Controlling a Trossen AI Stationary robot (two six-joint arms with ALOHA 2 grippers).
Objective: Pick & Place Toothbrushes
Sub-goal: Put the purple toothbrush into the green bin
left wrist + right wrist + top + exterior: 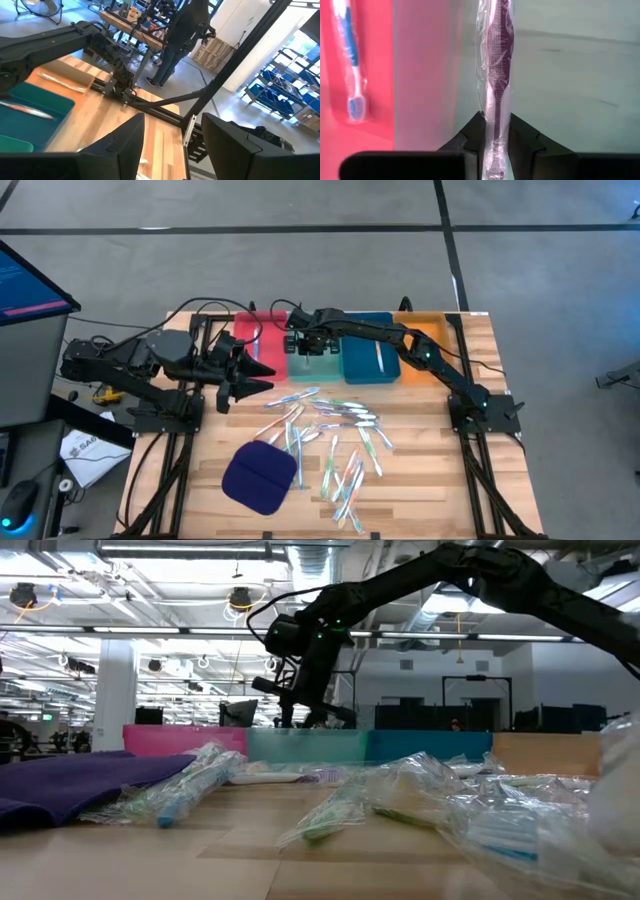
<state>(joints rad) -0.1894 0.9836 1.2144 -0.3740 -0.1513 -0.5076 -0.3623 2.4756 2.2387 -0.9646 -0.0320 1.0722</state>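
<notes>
right gripper (pixel 496 131): clamped on a wrapped purple toothbrush (pixel 496 75), hung lengthwise over the teal tray (pixel 318 362), apparently lined up for a flat drop. left gripper (pixel 250 378): jaws apart, empty, parked beside the red tray (pixel 250 330). remaining toothbrushes (pixel 335 442): loose on table (pixel 440 480).

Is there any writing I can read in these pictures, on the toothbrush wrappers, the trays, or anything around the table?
Nothing can be read for certain.
Paper sheet on the floor left of the table: dark print, too small to read.
Monitor at the left edge: coloured lines, too blurred to read.
Wrapped toothbrushes and trays: no lettering shows.
Toothbrush in the right pincer: clear wrapper, no print visible.
</notes>
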